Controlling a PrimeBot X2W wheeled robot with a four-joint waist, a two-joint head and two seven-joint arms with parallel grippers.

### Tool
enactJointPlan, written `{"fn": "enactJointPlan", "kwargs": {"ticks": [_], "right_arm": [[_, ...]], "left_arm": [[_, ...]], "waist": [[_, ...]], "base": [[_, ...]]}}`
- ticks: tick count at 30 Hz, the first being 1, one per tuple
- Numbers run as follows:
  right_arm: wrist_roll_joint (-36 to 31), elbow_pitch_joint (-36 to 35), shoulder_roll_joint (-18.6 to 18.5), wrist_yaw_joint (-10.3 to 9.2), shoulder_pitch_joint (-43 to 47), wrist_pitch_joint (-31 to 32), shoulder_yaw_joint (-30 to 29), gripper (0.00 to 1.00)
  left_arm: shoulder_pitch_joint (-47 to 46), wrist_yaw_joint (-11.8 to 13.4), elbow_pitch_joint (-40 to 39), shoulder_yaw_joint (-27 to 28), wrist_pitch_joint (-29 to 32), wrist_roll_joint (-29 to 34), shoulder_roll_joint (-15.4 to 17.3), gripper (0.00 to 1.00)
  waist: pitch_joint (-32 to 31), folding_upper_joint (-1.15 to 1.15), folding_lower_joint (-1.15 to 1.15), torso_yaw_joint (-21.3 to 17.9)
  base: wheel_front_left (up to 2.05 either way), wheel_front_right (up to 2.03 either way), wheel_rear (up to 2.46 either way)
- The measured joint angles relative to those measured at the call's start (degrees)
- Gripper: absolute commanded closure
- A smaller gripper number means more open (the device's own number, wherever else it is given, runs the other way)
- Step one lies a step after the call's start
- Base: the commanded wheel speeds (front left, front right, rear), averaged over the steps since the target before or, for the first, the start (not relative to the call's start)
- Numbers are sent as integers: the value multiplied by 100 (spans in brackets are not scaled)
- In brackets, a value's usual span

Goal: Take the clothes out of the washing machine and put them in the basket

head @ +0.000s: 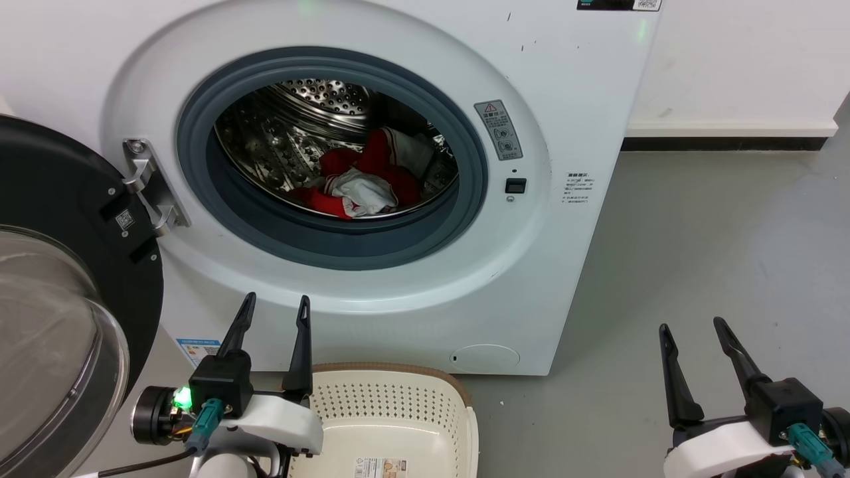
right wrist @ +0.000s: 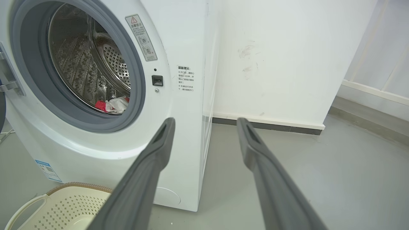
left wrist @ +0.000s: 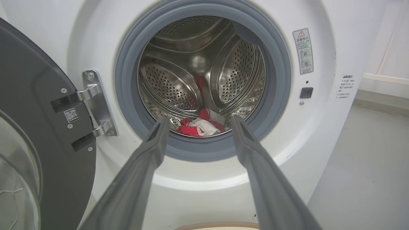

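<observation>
Barely started here: the door (head: 60,199) is open, but the clothes (head: 362,182) lie low in the drum, about 5 o'clock in the opening. The basket (head: 392,405), on the floor at 6 o'clock of the washer (head: 544,265), has nothing in the part I can see. Left gripper (head: 277,299) hangs by the basket rim, fingers apart, empty. Right gripper (head: 690,325) is off at 4 o'clock, spread and empty too. So the whole grab-and-drop is left, I reckon. Writing: warning label (head: 498,129) with a red triangle at 2 o'clock, print too small to read, plus a QR sticker (head: 124,220) on the door.
</observation>
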Motion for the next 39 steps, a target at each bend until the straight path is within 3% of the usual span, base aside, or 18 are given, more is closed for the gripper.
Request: {"fn": "enactJointPlan", "kwargs": {"ticks": [26,39], "right_arm": [[137,68,0,0,-9,-10,53,0],[322,0,0,0,-464,-80,137,0]], "left_arm": [[-81,18,164,109,0,31,-12,0],[-1336,113,1025,274,0,48,177,0]], "waist": [[109,0,0,-34],[842,0,0,-374]], "base": [[0,0,0],[0,0,0]]}}
